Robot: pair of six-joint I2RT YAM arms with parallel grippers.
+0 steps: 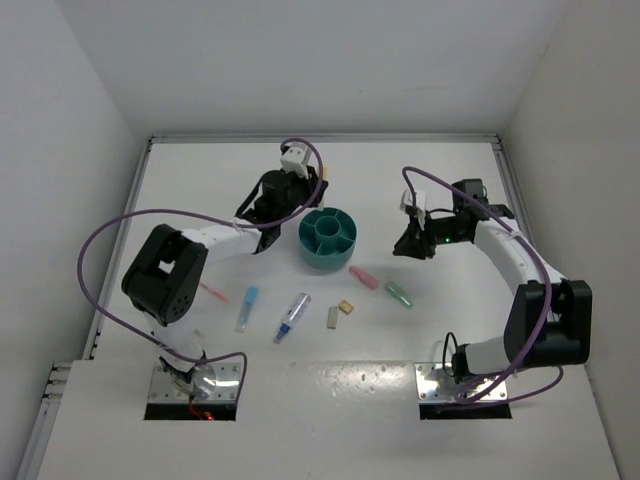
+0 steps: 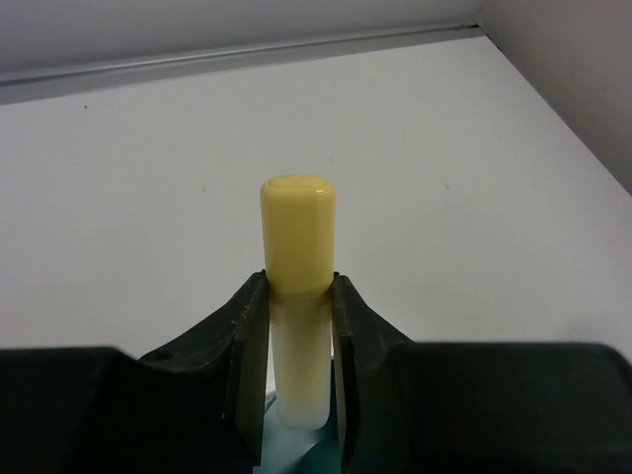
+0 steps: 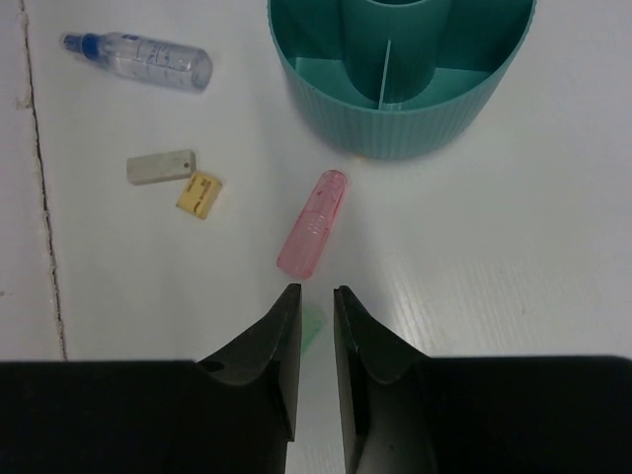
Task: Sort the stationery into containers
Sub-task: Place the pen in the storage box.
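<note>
My left gripper (image 2: 296,281) is shut on a yellow stubby marker (image 2: 296,232) and holds it upright. It hangs over the far left rim of the round teal organiser (image 1: 328,262), whose teal shows below the jaws (image 2: 290,453). My right gripper (image 3: 316,293) is slightly open and empty, right of the organiser (image 3: 395,109) in the top view (image 1: 412,243). A pink marker (image 3: 314,222) lies just ahead of its tips, and a green marker (image 3: 314,326) shows through the gap on the table below.
On the table in front of the organiser lie the pink marker (image 1: 364,277), green marker (image 1: 398,294), tan eraser (image 1: 346,307), grey eraser (image 1: 333,317), clear-blue pen (image 1: 293,317), light-blue marker (image 1: 247,308) and a thin pink pen (image 1: 213,292). White walls enclose the table.
</note>
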